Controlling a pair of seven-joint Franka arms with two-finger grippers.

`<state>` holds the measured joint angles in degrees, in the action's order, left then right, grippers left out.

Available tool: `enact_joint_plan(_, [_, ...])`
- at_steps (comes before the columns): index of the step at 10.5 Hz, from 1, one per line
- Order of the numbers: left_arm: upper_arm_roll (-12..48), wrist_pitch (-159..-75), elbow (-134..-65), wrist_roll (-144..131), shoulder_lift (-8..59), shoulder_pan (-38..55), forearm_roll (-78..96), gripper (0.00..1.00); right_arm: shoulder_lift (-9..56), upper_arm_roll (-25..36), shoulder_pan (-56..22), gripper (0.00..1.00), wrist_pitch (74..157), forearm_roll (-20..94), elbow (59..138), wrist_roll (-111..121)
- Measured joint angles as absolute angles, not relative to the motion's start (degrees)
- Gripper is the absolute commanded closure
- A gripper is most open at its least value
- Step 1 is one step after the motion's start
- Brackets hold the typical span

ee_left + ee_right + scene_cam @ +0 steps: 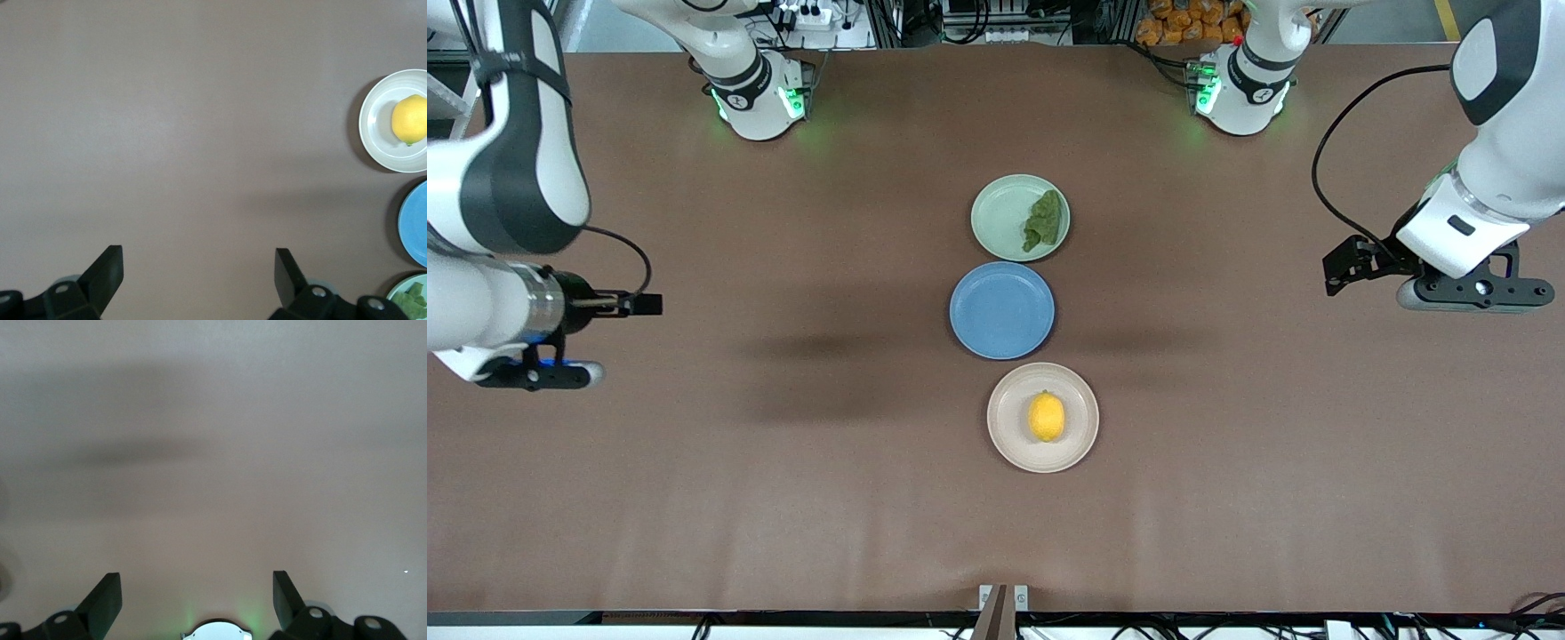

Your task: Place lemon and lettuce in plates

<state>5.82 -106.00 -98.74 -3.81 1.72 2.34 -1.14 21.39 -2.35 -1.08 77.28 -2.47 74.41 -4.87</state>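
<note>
Status: both items appear already placed; the task looks complete, and the step in hand is best read as stand-off after release.

Nearest the front camera, the beige-cream plate [1042,417] lies on the brown surface [783,498]. The lemon [1046,416] rests inside it, roughly at its centre.

Next out, the blue plate [1001,310] holds nothing and is not a target of the task.

Farthest from the camera, the mint green plate [1020,218] carries the lettuce [1043,220], which lies against the rim toward the left arm's end of the surface. The three plates form a close row, just beside one another.

The left claw [199,277] hangs over bare surface toward the left arm's end, well apart from the plates, fingers spread wide and holding nothing. The right claw [197,600] hangs over bare surface toward the right arm's end, likewise wide open and empty.

Next move: no further grasp appears necessary. At most, check that the lettuce sits fully within the rim; otherwise both arms may wait.
</note>
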Motion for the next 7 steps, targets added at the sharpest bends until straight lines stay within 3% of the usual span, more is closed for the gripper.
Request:
enact_joint_plan(4, [5.57, -105.68, -94.42, -3.35, 1.60, 2.20, -1.14, 0.00, 13.63, -0.87, -0.97, 0.00, 76.40, -2.58, 74.56, -5.02])
enact_joint_plan(7, [4.91, -100.10, -92.19, -2.43, 1.63, 1.38, -1.27, 0.00, 10.34, 2.08, -1.27, 0.00, 76.34, -2.44, 74.69, -5.01])
